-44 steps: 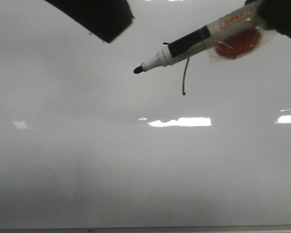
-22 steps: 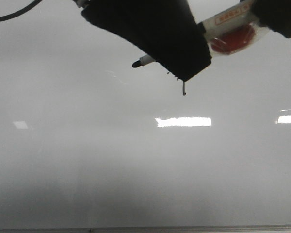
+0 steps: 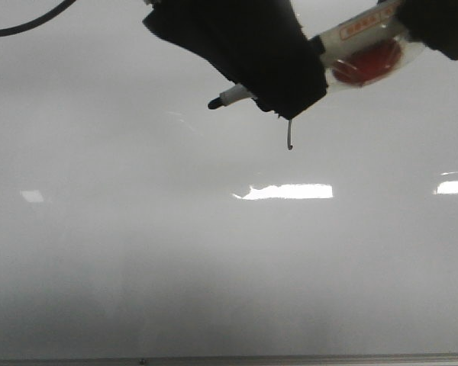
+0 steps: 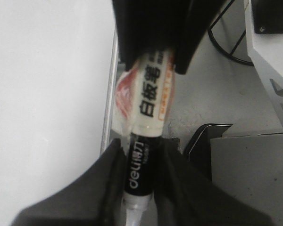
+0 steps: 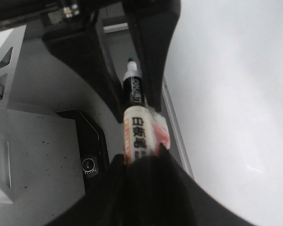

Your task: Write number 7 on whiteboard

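Black marker [image 3: 230, 96]: right gripper [image 5: 141, 165] clenched its barrel; left gripper [image 4: 137, 188] had swung in, closing around its front.
Number 7 [image 3: 290, 137]: done, far-right on whiteboard [image 3: 137, 252], only its tail showing.
Meaning: handover or capping likely.

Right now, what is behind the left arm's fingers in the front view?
The marker passes behind the left fingers. Only the lower downstroke of the number 7 shows; its top is covered.

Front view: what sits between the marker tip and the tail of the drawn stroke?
Only bare whiteboard separates the marker tip from the stroke's tail; the left gripper hides the stroke's upper part.
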You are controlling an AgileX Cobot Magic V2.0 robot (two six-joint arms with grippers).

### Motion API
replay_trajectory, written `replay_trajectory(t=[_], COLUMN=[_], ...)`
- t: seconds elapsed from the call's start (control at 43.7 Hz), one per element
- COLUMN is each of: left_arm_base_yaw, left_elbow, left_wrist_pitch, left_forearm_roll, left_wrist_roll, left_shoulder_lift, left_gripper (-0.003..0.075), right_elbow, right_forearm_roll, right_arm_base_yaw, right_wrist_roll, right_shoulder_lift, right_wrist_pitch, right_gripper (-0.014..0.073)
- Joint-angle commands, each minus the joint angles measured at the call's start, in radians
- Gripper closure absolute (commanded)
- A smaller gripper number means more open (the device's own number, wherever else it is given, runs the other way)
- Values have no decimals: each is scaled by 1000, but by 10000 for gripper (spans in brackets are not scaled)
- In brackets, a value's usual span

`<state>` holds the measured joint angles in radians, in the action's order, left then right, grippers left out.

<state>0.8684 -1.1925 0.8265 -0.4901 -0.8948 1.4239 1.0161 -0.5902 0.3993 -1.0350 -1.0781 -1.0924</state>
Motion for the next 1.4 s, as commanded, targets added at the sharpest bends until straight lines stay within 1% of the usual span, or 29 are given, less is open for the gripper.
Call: replay_trajectory(t=[0.0,0.023,0.092,0.137,0.16,0.229,0.275,0.32,0.343,0.412,0.481,0.549,0.595,0.664,0.755,0.824,0.893,0.984,1.076,1.167,1.373], left_arm_base_yaw=[4,2,-7,-14,-20,-33,-49,-67,-84,-127,-180,-243,-285,-375,-501,-584,-657,-737,-786,-807,-805], left_elbow=[-36,-36,-36,-36,-36,-36,-36,-36,-36,-36,-36,-34,-26,-2,50,94,136,208,250,267,267], left_wrist_pitch=[-49,-46,-34,-28,-28,-26,-26,-26,-22,3,44,87,102,97,48,-24,-114,-266,-401,-484,-566], left_forearm_roll=[-44,-44,-28,-1,18,110,191,274,324,442,552,655,702,755,765,758,741,679,619,597,597], left_wrist_roll=[19,19,29,56,84,169,253,352,425,575,716,820,868,939,994,1026,1054,1071,1071,1071,1071], left_shoulder_lift=[-27,-27,-31,-38,-44,-68,-89,-108,-125,-160,-194,-226,-247,-275,-305,-306,-302,-291,-263,-215,-104], left_gripper=[680,682,681,681,681,681,681,681,681,681,681,681,681,681,681,681,681,681,681,681,681], right_elbow=[24,24,28,33,37,44,46,46,46,46,46,46,46,46,46,46,46,46,46,46,46], right_forearm_roll=[-52,-52,-41,-11,8,86,142,188,211,243,244,244,244,244,244,244,244,244,244,244,244], right_arm_base_yaw=[-1,-1,-5,-16,-26,-58,-89,-121,-144,-185,-215,-230,-232,-232,-232,-232,-232,-232,-232,-232,-232], right_wrist_roll=[-5,2,21,53,90,201,296,391,432,507,532,534,534,534,534,534,534,534,534,534,534], right_shoulder_lift=[19,19,25,35,44,69,92,115,129,150,163,165,165,162,162,162,162,162,162,162,162], right_wrist_pitch=[22,22,11,4,2,1,2,6,5,4,5,4,4,5,9,19,32,36,36,38,38], right_gripper=[237,183,81,52,48,60,71,85,96,116,132,147,151,151,151,151,151,151,151,151,151])
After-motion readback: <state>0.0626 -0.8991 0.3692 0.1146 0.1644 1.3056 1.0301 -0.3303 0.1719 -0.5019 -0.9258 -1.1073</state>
